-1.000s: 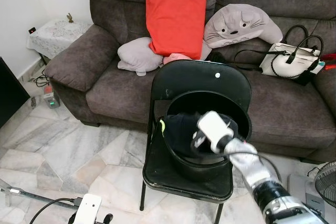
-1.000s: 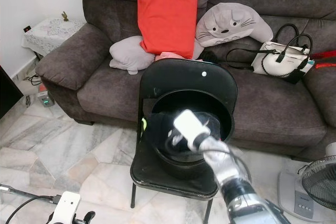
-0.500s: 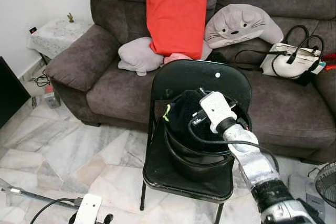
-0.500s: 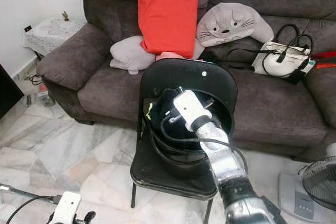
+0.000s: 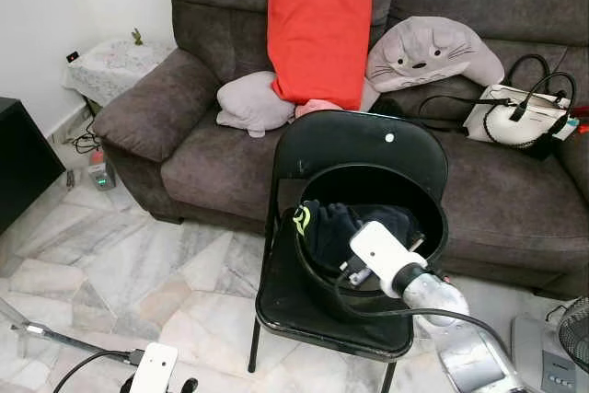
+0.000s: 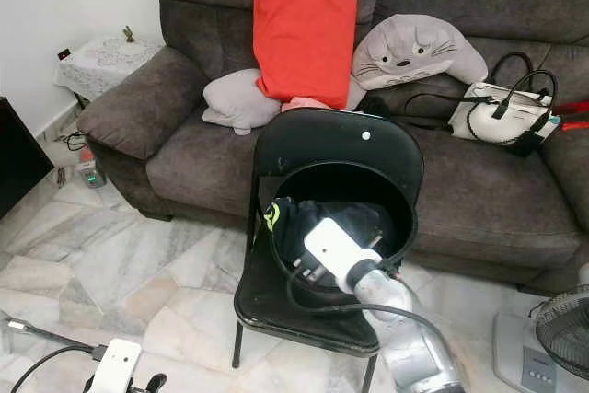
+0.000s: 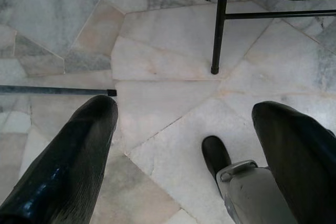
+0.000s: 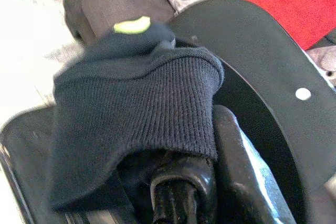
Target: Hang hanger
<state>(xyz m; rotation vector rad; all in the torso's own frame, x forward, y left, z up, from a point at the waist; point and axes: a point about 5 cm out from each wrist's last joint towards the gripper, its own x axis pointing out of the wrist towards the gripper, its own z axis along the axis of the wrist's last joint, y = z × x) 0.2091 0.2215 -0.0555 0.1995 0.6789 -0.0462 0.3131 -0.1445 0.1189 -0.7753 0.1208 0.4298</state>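
Dark knit garment (image 8: 131, 119) around right gripper's fingers in the black bucket (image 5: 433, 218) (grip unclear)

The right gripper's fingers are partly hidden by a dark knitted garment (image 8: 136, 114), and no hanger can be told apart from the cloth. At the lower right of the left eye view, the right arm (image 5: 460, 338) is cut off by the frame's bottom edge. The fan (image 6: 563, 324) at lower right is cut off by the edge.
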